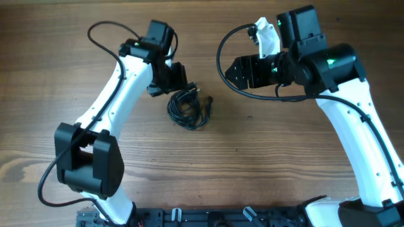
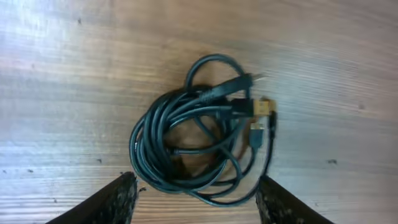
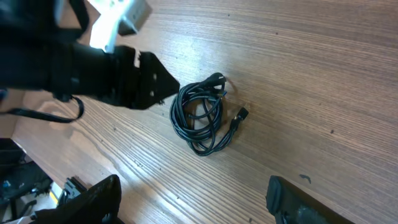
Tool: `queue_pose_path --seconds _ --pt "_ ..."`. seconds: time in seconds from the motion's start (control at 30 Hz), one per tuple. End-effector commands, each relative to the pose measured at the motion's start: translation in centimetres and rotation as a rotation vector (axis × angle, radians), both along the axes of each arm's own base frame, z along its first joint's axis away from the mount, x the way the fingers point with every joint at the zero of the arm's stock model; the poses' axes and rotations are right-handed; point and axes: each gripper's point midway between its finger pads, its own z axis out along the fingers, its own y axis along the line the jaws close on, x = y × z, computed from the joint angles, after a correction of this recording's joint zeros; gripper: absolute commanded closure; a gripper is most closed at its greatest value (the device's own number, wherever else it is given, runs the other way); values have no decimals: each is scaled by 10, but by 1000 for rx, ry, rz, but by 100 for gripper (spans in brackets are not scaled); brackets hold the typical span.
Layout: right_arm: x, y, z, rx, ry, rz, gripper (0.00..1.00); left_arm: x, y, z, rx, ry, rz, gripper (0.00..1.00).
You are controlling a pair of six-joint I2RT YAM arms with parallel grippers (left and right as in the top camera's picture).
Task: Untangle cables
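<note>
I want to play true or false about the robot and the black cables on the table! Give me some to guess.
1. The cables lie bunched in loops on the wooden table. True.
2. The right end effector is holding the cables. False: it is open, apart from them and holds nothing.
3. One plug looks gold-coloured. True.
4. The cables are stretched out in one straight line. False: they are coiled together in a small heap.
5. The left end effector is open. True: its jaws stand wide apart by the coil.
</note>
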Motion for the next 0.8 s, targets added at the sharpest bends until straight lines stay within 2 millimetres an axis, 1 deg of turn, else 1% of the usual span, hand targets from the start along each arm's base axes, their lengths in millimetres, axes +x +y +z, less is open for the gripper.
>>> queue_pose_path --seconds 0.0,0.03,0.07,0.1,0.13,0.17,0.2,0.27,0.3,0.33,0.37,0.4,0.47,0.6,0.73,0.77 --pt "5 0 1 -8 -5 -11 23 -13 19 -27 64 36 115 37" --pt "5 0 1 -8 -6 -10 23 -12 18 -32 62 26 104 41" --pt "5 0 1 -8 -5 -11 23 -8 17 -40 64 -8 45 43" --pt "5 0 1 -8 -5 -10 23 -5 16 -46 66 -34 0 43" --pt "5 0 1 -8 -5 -10 23 -3 15 -50 68 -57 -37 46" --pt "5 0 1 -8 -4 -11 23 -1 15 -52 67 -73 -56 50" --pt "5 0 1 -8 -5 -11 23 -1 14 -54 66 -80 -76 58" --pt "5 0 1 -8 -5 -11 23 -3 15 -55 68 -70 -76 66" --pt "5 0 1 -8 -5 -11 23 -5 14 -55 67 -60 -75 67" --pt "5 0 1 -8 -5 -11 23 -11 8 -56 36 -37 -79 68" --pt "5 0 1 -8 -5 -11 23 -16 7 -57 33 -7 -30 69" --pt "5 0 1 -8 -5 -11 22 -22 12 -59 53 24 42 68" --pt "5 0 1 -7 -4 -12 22 -25 17 -60 76 43 96 67" --pt "5 0 1 -7 -4 -11 22 -22 15 -68 65 19 96 68" --pt "5 0 1 -7 -4 -12 22 -29 14 -84 44 29 110 69" --pt "5 0 1 -7 -5 -12 22 -30 11 -87 23 28 107 69"
